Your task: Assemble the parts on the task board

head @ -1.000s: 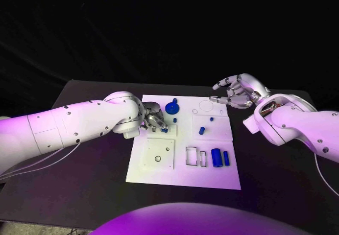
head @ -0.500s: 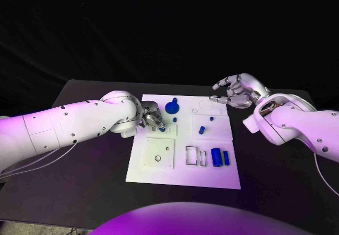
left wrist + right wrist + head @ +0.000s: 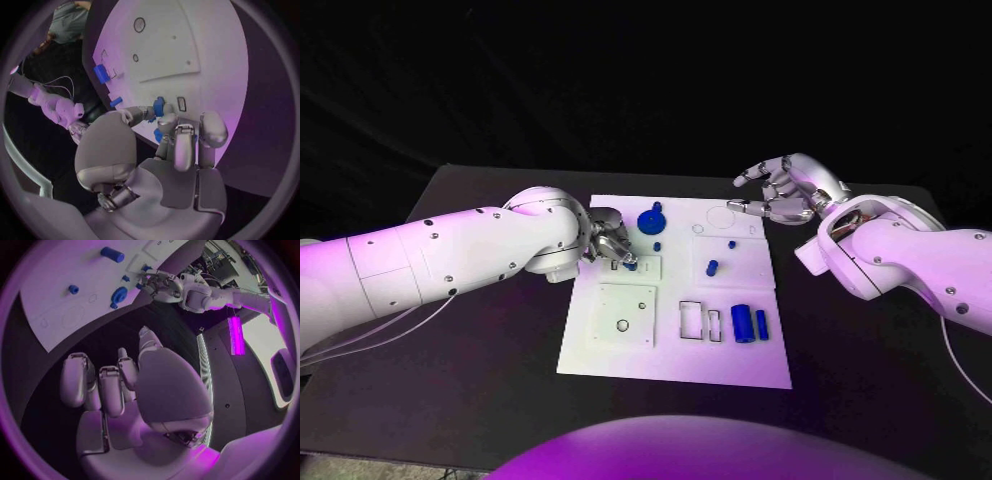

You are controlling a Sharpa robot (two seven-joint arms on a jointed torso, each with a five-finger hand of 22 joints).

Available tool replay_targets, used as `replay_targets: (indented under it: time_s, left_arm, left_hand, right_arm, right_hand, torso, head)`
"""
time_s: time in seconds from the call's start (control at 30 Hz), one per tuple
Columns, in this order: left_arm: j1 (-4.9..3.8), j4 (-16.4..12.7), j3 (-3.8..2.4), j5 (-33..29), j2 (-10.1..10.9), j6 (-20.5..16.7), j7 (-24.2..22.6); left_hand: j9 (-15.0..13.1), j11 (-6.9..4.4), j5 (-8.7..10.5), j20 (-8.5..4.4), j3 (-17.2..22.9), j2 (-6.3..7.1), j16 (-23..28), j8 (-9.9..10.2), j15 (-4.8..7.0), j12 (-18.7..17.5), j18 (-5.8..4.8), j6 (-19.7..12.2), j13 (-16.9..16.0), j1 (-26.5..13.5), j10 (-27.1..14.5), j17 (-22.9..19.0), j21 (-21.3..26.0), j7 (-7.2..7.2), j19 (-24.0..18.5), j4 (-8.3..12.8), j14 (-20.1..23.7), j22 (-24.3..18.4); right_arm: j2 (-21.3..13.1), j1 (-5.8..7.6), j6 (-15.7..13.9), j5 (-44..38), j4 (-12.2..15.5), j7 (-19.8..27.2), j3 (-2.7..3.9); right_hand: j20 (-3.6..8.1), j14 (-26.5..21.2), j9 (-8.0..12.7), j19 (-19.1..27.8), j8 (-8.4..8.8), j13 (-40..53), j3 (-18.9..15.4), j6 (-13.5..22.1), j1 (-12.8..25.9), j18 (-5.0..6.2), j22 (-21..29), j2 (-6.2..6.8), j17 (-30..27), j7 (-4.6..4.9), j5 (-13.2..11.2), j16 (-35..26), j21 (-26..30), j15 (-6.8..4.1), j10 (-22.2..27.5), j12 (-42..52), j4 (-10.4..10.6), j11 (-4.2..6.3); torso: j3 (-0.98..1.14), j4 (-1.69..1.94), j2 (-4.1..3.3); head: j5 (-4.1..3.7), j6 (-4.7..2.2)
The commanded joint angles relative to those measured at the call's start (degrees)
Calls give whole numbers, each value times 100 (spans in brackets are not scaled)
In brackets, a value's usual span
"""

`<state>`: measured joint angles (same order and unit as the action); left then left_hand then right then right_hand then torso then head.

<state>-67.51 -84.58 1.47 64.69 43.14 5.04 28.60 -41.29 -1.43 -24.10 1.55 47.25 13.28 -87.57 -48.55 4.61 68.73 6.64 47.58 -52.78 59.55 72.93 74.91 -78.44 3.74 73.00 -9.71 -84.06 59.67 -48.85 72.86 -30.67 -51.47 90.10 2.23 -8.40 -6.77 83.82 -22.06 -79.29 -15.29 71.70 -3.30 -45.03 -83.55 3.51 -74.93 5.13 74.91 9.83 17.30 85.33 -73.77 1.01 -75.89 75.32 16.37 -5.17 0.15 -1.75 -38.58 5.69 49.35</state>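
While our left hand sits low over the board's left side, its fingers are drawn together around a small blue part; the left wrist view shows fingertips touching that piece right at the board surface, beside a small rectangular slot. Whether the part is truly pinched or only touched, we cannot tell.

Our right hand hovers above the board's far right corner, fingers curled loosely and apart from one another, nothing between them.

On the board we see a blue round knob near the far edge, just beside the left hand. A small blue peg stands near the middle, with a tiny blue dot beyond it. Two blue cylinders lie side by side near the right edge, next to two empty rectangular slots. A square plate outline with a small ring fills the near left area. The board lies on the black table.
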Motion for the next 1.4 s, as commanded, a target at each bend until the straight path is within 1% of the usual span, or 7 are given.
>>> replay_targets:
  time_s: [0.03,0.5,0.67,0.83,1.0,1.27,1.4]
  left_arm:
    - [2,-1,-2,53,-22,45,14]
    - [2,13,2,26,-54,103,14]
    - [2,12,3,26,-60,174,19]
    - [2,20,4,25,-71,239,22]
    - [2,26,5,28,-76,290,23]
    - [2,28,5,38,-74,356,26]
    - [2,32,5,39,-77,364,26]
  left_hand:
    - [-6,-16,-17,7,1022,-46,-20,-38,24,10,-63,128,1,7,23,928,-32,-103,46,1054,-440,3]
    - [-10,-17,-20,6,1017,-35,-20,-43,26,14,-65,131,-6,-7,29,928,-34,-105,49,1057,-440,7]
    - [-12,-18,-19,5,1010,-31,-20,-46,26,15,-66,133,-7,-17,32,927,-37,-106,52,1055,-440,13]
    - [-15,-18,-16,5,1002,-26,-20,-50,26,20,-68,136,-14,-27,39,928,-39,-108,55,1052,-440,19]
    - [-22,-21,-2,4,980,-19,-18,-57,27,18,-68,135,-9,-48,44,926,-38,-112,54,1045,-440,19]
    - [-35,-27,26,3,920,-14,-18,-70,29,29,-71,129,-22,-91,65,927,-39,-122,58,1019,-440,30]
    - [-51,-38,53,0,828,-19,-17,-86,36,41,-72,120,-37,-142,90,927,-33,-140,57,976,-441,31]
  right_arm:
    - [6,-6,100,-20,-1,-9,1]
    - [7,-11,106,-20,-6,-12,1]
    - [7,-14,110,-20,-10,-14,1]
    - [9,-19,124,-19,-17,-22,1]
    - [8,-21,127,-19,-16,-24,1]
    - [5,-22,130,-19,-19,-27,1]
    - [8,-23,131,-19,-21,-27,1]
  right_hand:
    - [5,325,5,28,-17,-5,5,34,10,102,-205,-42,291,7,18,-28,12,-36,27,-17,19,20]
    - [5,325,5,28,-17,-5,5,34,10,102,-205,-42,291,7,18,-28,12,-36,27,-17,19,20]
    - [5,325,5,28,-17,-5,5,34,10,102,-205,-42,291,7,18,-28,12,-36,27,-17,19,20]
    - [5,325,5,28,-17,-5,5,34,10,102,-205,-42,291,7,18,-28,12,-36,27,-17,19,20]
    - [6,324,8,32,-25,-4,4,35,19,104,-198,-44,282,6,31,-34,24,-37,25,-15,18,21]
    - [6,324,8,32,-25,-4,4,35,19,104,-198,-44,282,6,31,-34,24,-37,25,-15,18,21]
    - [6,324,8,32,-25,-4,4,35,19,104,-198,-44,282,6,31,-34,24,-37,25,-15,18,21]
  torso:
    - [0,0,1]
    - [2,-1,-2]
    - [7,0,0]
    - [1,0,-2]
    - [5,-1,-3]
    - [-1,2,-2]
    - [2,3,-2]
  head:
    - [0,3]
    - [4,-10]
    - [6,2]
    - [5,4]
    - [6,11]
    - [8,25]
    - [10,28]
